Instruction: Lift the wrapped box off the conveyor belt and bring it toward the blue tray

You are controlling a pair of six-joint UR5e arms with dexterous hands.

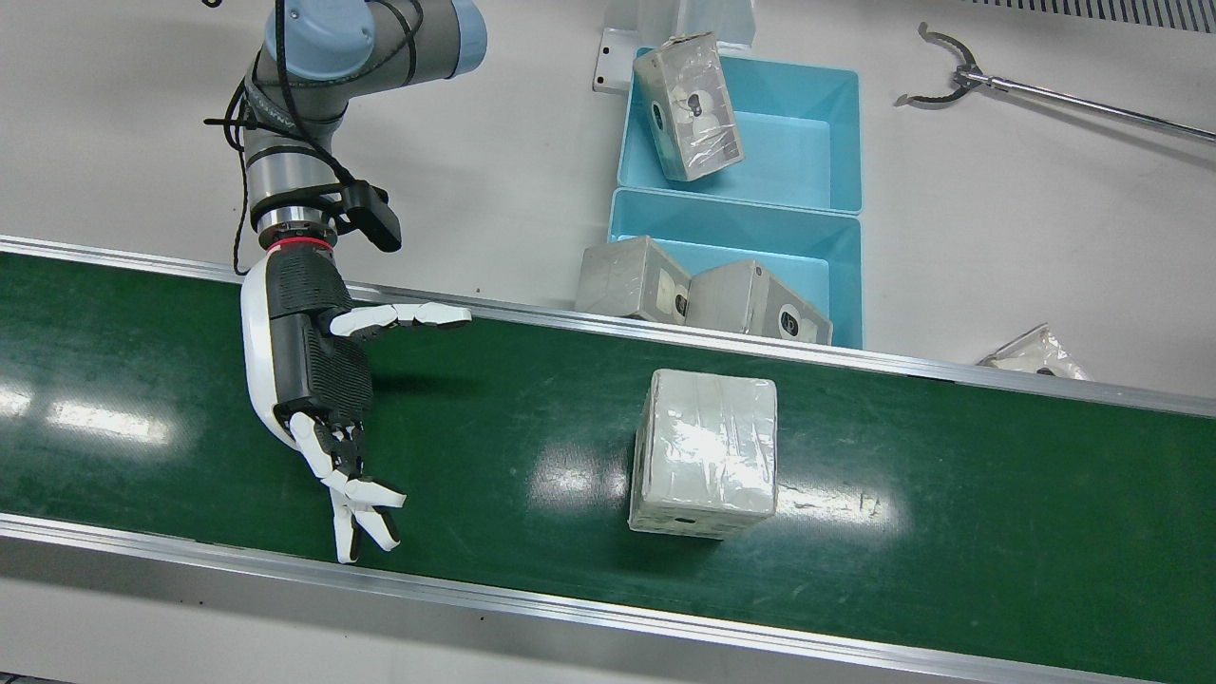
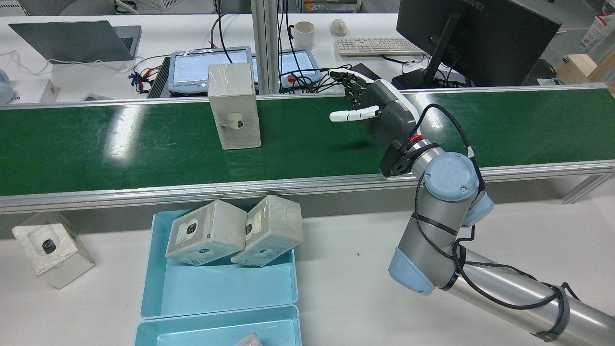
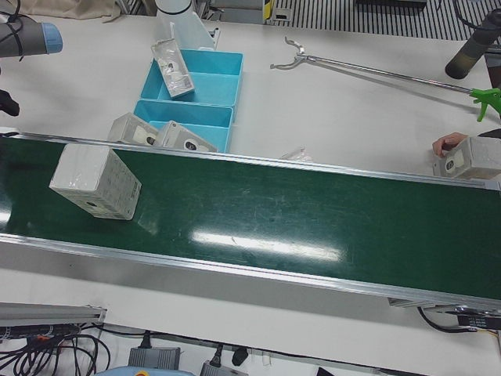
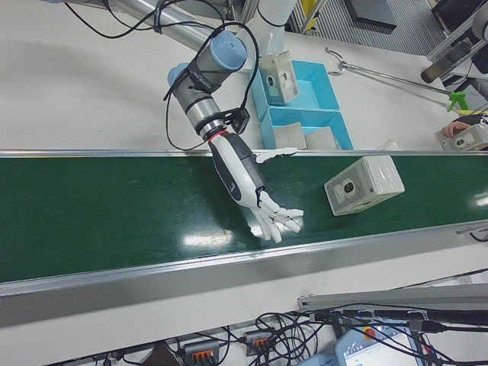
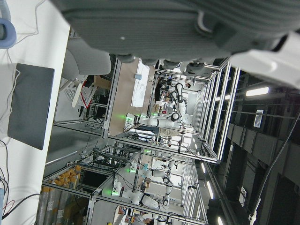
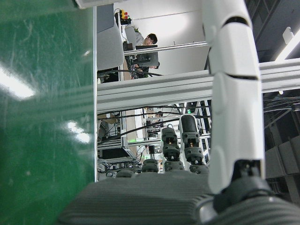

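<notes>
While the wrapped box (image 1: pixel 705 453) is sitting untouched on the conveyor belt (image 1: pixel 142 418), well beyond my spread, empty right-hand fingers (image 1: pixel 366 518), I am judging everything undone: grasping, lifting, carrying to the blue tray (image 1: pixel 817 249).

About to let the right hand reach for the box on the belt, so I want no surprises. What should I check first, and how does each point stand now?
1. Right hand open, holding nothing: ok.
2. Wrapped box on the conveyor belt, apart from the hand: ok.
3. Bare belt between hand and box: ok.
4. Free room in the blue tray: ok, one box in it, open floor beside.
5. Nearer tray: two boxes lean on its rim, not ok.
6. Belt stopped: cannot tell.
</notes>
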